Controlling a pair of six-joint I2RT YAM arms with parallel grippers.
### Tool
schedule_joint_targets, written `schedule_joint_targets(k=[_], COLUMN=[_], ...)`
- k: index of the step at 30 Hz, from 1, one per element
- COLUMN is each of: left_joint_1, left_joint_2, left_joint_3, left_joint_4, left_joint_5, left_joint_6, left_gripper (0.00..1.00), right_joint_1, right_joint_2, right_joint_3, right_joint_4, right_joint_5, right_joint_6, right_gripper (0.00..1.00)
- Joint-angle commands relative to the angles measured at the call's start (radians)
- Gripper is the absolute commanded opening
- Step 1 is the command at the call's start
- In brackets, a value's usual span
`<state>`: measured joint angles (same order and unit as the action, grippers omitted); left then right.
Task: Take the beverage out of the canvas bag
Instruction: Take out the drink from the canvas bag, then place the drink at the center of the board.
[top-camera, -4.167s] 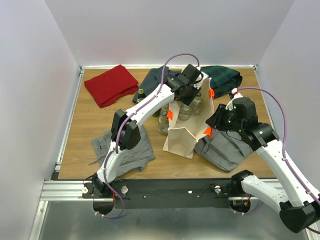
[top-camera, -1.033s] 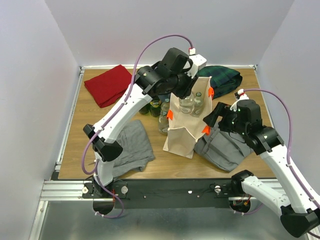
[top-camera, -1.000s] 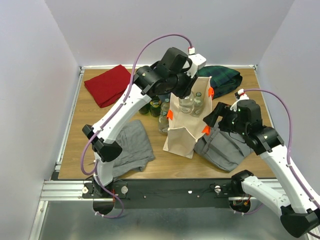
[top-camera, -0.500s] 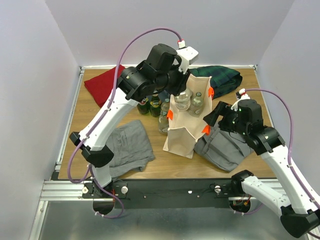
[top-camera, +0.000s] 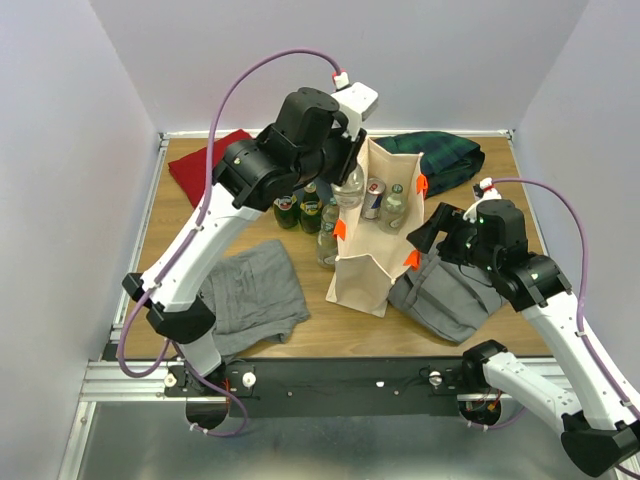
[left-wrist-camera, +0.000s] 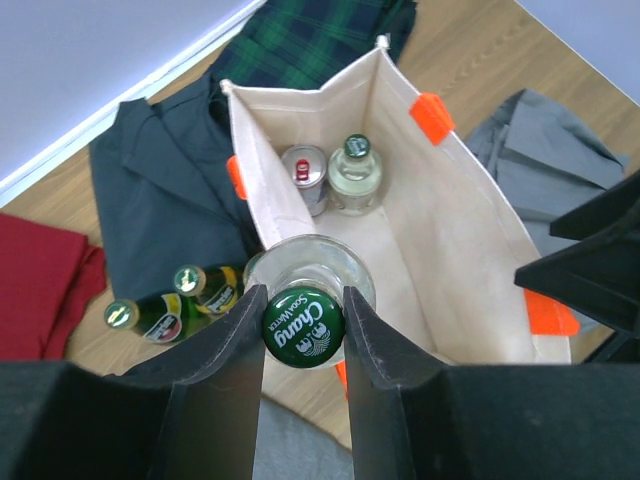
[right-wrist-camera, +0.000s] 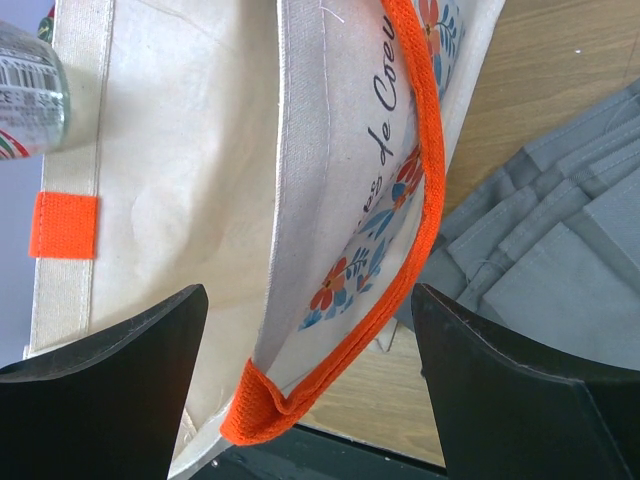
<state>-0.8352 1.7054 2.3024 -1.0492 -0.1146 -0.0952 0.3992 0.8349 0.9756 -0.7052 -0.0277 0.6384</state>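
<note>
Left wrist: left gripper (left-wrist-camera: 303, 305) pinches bottle (left-wrist-camera: 311, 262) at its neck.
Bottle: glass, probably heavy, slick, breakable.
Right gripper (right-wrist-camera: 310, 360): spread, canvas bag (right-wrist-camera: 180, 200) rim between its fingers.

**Table load**

Wooden table (top-camera: 170, 265) is occupied by: red cloth (top-camera: 195, 168) far left, plaid cloth (top-camera: 447, 160) far right, dark jacket (left-wrist-camera: 160, 215) between them. Bag (top-camera: 365, 270) is stood upright mid-table, bottles (top-camera: 310, 212) grouped just left of it, grey cloth (top-camera: 255, 295) near left, grey clothes (top-camera: 455, 300) near right.

The left gripper (left-wrist-camera: 303, 330) has lifted 1 clear bottle (top-camera: 349, 186) up and left to the canvas bag's (top-camera: 362, 268) rim, uncovering a can (top-camera: 372, 199) inside.
</note>
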Motion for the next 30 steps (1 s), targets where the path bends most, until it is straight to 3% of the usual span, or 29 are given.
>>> schedule_joint_targets(k=[1,11,30], left_joint_1=[-0.002,0.028,0.157], left_joint_2=[-0.111,-0.188,-0.279], left_joint_3=[-0.018,-0.107,-0.354], left_joint_4=[0.169,0.206,0.258], left_joint_5=[-0.105,-0.211,-0.189], left_joint_6=[-0.008,-0.012,-0.064], left_gripper=[0.0,0.0,0.0], right_joint_1=[0.004,0.004,0.003], right_joint_2=[-0.003,0.01,0.029], right_joint_3=[0.008,0.009,0.015], right_joint_4=[-0.014,-0.008,-0.007], right_joint_5=[0.012,0.003,-0.023], right_joint_6=[0.014,0.015,0.003], right_gripper=[0.91,0.91,0.91])
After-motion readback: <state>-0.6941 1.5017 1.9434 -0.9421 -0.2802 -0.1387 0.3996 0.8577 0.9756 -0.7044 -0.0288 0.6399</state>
